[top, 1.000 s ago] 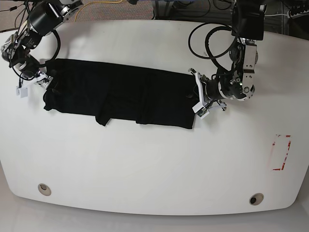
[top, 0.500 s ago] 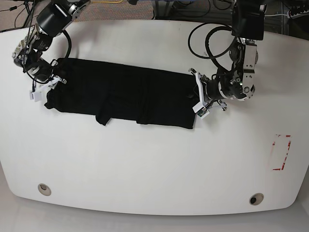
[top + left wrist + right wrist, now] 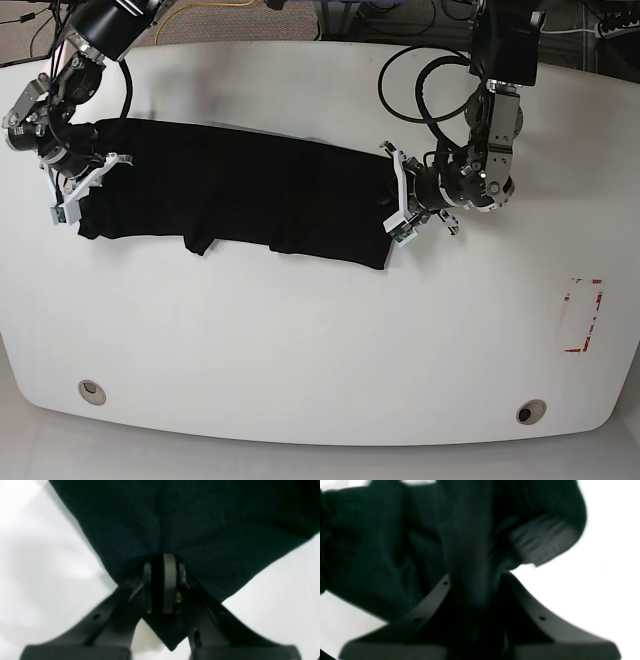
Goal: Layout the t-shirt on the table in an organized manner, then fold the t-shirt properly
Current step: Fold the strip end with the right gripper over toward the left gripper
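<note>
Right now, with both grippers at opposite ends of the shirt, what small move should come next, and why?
Probably draw the two ends apart to pull the cloth taut. The left gripper is shut on one end of the t-shirt, and the right gripper looks closed on the other end. The shirt lies as a long band on the table with an uneven, sagging lower edge.

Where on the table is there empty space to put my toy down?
The table is bare in a wide strip from the t-shirt down to the near edge, between the two round holes and up to the red mark. It is crowded at the shirt's two ends, where the left gripper and right gripper pinch it.
</note>
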Robot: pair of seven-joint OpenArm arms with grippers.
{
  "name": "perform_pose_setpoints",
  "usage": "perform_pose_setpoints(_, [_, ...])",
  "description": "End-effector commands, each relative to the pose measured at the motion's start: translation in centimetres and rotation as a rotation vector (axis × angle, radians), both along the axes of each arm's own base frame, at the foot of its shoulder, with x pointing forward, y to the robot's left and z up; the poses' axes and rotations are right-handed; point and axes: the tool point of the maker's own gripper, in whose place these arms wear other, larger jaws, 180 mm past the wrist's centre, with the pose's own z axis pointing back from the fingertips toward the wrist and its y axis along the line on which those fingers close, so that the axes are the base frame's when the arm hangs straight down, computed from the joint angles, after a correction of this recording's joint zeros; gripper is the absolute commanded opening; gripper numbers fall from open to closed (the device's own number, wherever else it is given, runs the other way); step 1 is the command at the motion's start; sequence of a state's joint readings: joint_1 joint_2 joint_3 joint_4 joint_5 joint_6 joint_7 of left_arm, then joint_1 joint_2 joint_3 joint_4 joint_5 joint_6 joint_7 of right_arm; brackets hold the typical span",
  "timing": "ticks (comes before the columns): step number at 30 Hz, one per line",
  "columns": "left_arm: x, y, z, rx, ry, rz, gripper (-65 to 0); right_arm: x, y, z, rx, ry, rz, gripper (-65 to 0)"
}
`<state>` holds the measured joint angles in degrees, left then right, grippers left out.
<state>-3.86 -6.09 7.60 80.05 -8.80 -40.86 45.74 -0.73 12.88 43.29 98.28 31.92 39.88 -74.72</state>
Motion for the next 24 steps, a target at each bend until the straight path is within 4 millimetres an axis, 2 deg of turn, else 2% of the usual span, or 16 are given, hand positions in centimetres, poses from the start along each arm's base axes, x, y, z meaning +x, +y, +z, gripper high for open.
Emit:
perform_pose_setpoints(1, [-2.2, 2.8, -2.9, 0.194, 0.11, -0.009, -60.8, 1.3, 1.6, 3.4, -0.069, -0.103, 0.069, -61.4])
perform_pose_setpoints(3, [-1.2, 1.7, -2.2, 0.176, 0.087, -0.016, -60.8, 1.9, 3.7, 5.1, -0.11, -0.153, 0.132, -61.4])
perform_pose_setpoints(6, [-1.0, 0.0, -1.9, 0.179, 0.07, -0.067, -60.8, 2.5, 6.7, 6.4, -0.122, -0.2, 0.215, -61.4])
perform_pose_setpoints(10, [-1.7, -1.8, -2.1, 0.219, 0.057, -0.152, -60.8, 2.9, 9.6, 6.1, -0.073, -0.212, 0.26, -61.4])
perform_pose_setpoints(13, [-0.7, -3.2, -1.3, 0.205, 0.031, -0.152, -60.8, 3.3, 12.4, 6.0, -0.012, -0.229, 0.292, -61.4])
perform_pose_setpoints(20, [-0.2, -3.8, -0.9, 0.192, 0.023, -0.148, -60.8, 4.1, 18.2, 6.5, 0.101, -0.272, 0.37, -61.4])
perform_pose_setpoints(24, [-0.2, -4.9, -0.7, 0.17, 0.023, -0.15, -60.8, 4.8, 20.3, 7.4, 0.139, -0.302, 0.398, -61.2])
